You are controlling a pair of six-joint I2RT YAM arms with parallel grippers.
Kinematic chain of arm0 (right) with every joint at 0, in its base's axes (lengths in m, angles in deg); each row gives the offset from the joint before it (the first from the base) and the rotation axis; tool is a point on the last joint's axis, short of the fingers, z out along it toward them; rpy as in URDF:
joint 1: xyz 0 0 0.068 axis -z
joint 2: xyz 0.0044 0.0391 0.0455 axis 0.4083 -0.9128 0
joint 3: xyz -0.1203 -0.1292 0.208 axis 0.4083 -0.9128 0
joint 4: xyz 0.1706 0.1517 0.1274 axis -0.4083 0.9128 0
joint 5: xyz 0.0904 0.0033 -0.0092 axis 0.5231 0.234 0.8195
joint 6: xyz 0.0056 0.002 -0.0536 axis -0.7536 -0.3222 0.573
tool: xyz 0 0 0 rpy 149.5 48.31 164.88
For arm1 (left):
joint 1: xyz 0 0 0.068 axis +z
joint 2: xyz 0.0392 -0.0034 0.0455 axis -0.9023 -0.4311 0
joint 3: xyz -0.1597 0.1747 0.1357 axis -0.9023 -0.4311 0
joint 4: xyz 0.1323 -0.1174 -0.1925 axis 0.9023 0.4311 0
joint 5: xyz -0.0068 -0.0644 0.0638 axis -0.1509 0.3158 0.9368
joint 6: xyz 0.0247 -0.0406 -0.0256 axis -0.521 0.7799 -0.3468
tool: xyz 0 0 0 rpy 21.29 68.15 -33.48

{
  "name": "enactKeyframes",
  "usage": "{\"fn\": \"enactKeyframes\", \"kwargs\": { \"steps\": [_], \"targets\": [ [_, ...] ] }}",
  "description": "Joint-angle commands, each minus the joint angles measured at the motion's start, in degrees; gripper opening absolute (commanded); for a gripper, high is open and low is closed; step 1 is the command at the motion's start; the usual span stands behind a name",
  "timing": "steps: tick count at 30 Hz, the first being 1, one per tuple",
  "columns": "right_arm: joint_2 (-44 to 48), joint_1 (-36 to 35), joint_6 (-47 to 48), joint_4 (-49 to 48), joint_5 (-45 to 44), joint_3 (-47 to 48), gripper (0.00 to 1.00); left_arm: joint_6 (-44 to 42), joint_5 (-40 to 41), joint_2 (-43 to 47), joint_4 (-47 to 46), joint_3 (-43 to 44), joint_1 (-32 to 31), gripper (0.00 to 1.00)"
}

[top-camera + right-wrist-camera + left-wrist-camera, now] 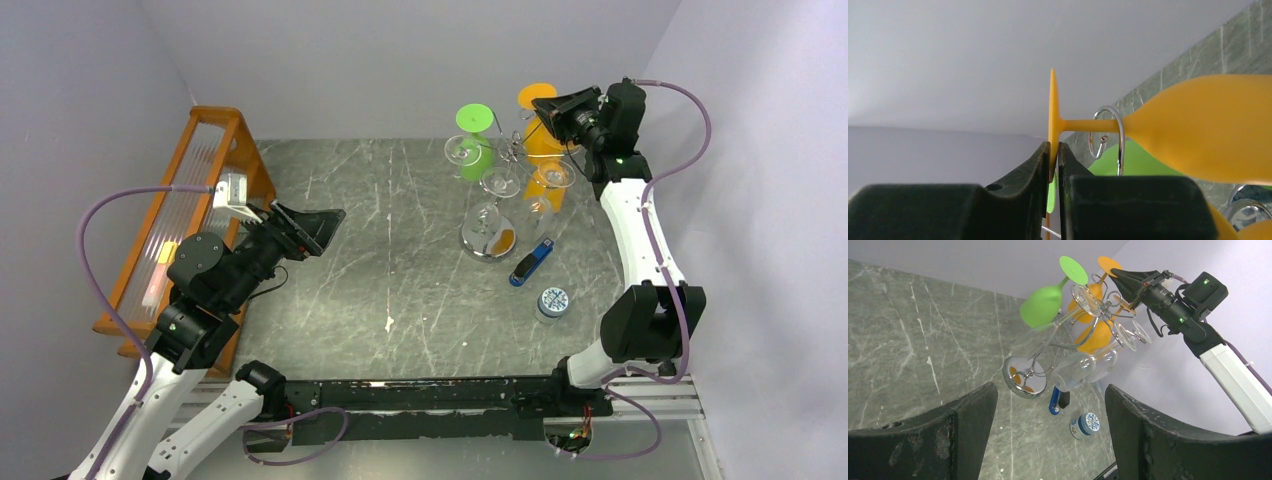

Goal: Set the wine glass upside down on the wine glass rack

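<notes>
The chrome wine glass rack (487, 240) stands at the back right on its round mirrored base (1024, 375). An orange wine glass (1208, 135) hangs bowl-down, its stem inside a curled chrome loop (1120, 140). My right gripper (1054, 147) is shut on that glass's flat foot (537, 95) at the top of the rack. A green glass (475, 150), a second orange glass (548, 180) and clear glasses (498, 183) also hang there. My left gripper (325, 225) is open and empty, high over the table's left side, pointing at the rack.
An orange wooden slatted rack (190, 200) stands along the left edge beside my left arm. A blue and black stick (531, 263) and a small round blue-white tin (553, 301) lie in front of the chrome rack. The right wall is close behind my right arm.
</notes>
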Motion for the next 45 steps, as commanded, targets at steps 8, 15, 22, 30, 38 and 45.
{"fn": "enactKeyframes", "kwargs": {
  "steps": [8, 15, 22, 30, 38, 45],
  "targets": [
    [-2.59, 0.63, 1.99, -1.14, 4.60, 3.45, 0.18, -0.19, 1.13, 0.40, 1.18, 1.04, -0.04, 0.82],
    [-2.23, 0.64, 2.39, -1.28, 5.56, 3.41, 0.27, -0.05, 1.13, 0.41, 1.15, 0.98, -0.09, 0.82],
    [0.99, 0.66, 1.78, -1.88, 5.83, 1.49, 0.34, -0.31, 1.13, 0.50, 1.43, 1.10, -0.09, 0.84],
    [3.15, 0.66, 1.06, -1.87, 7.13, -0.41, 0.40, -0.29, 1.13, 0.59, 1.96, 1.21, -0.09, 0.87],
    [1.14, 0.67, 1.88, -1.36, 6.34, 0.09, 0.40, -0.44, 1.13, 0.79, 2.22, 1.11, -0.04, 0.87],
    [-1.33, 0.64, 2.48, -1.18, 4.98, 1.91, 0.34, -0.55, 1.13, 0.77, 2.40, 1.10, -0.07, 0.87]
  ]
}}
